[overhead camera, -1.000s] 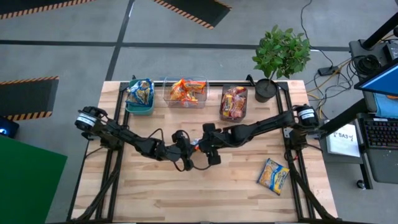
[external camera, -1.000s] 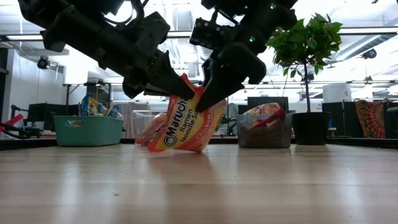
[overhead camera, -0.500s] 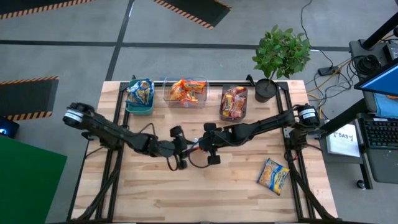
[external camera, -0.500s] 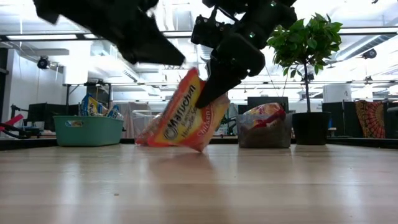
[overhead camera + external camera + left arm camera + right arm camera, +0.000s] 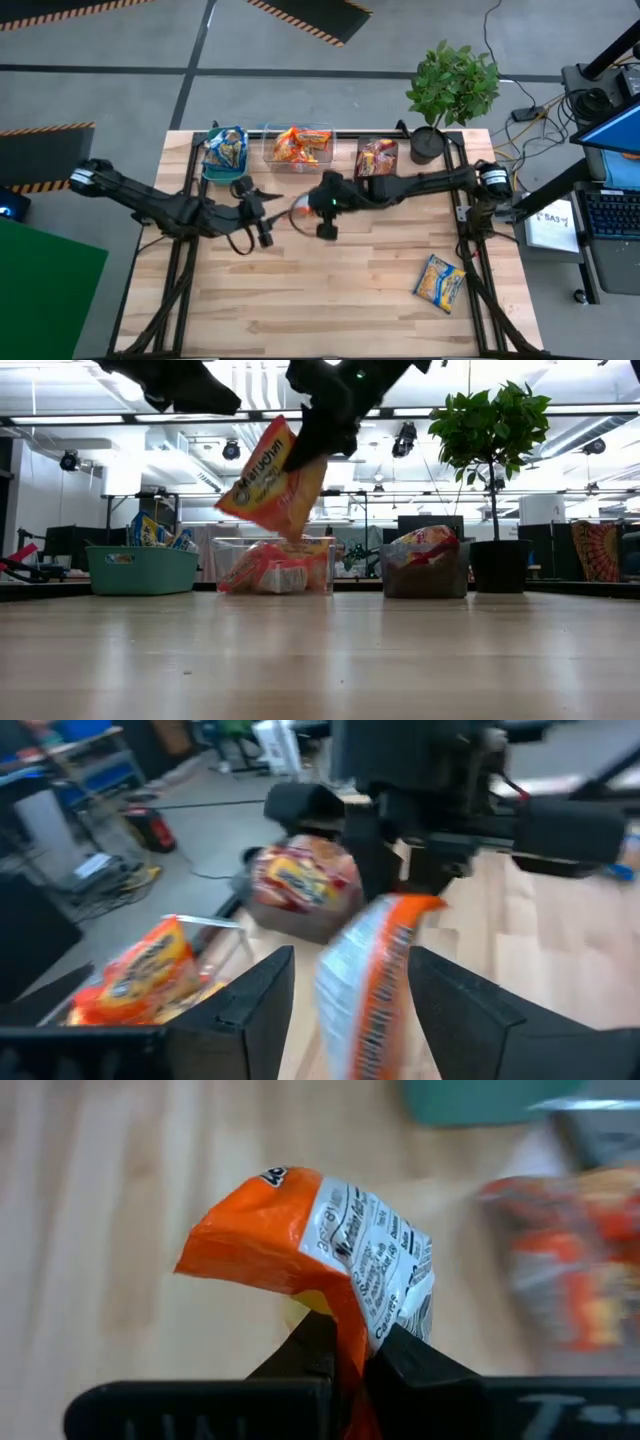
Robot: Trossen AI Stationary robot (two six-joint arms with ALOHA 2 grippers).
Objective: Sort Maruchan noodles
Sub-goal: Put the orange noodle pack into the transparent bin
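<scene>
An orange Maruchan noodle packet (image 5: 270, 478) hangs in the air above the table's middle, with my right gripper (image 5: 318, 435) shut on it; in the high view the packet (image 5: 300, 212) shows just left of that gripper (image 5: 314, 206). My left gripper (image 5: 266, 216) stands open a short way to the packet's left, touching nothing; in its wrist view the fingers (image 5: 250, 1010) frame the packet (image 5: 375, 980) from a distance. A blue-and-yellow packet (image 5: 440, 281) lies flat on the table's near right. My right gripper pinches the orange packet's end edge (image 5: 350, 1325) between its two fingers. The fingers slant down from the table's right. The packet hangs tilted below and to the left of the fingers, lifted clear of the table.
Along the far edge stand a teal bin (image 5: 224, 152) with blue-and-yellow packets, a clear bin (image 5: 297, 147) with orange ones and a grey bin (image 5: 376, 160) with red ones. A potted plant (image 5: 450, 85) stands at the far right corner.
My left gripper has let go of the orange packet and drawn back up and toward the table's left edge. My right gripper has taken hold of the packet, lifted it clear of the table and carried it toward the far edge, near the clear bin.
</scene>
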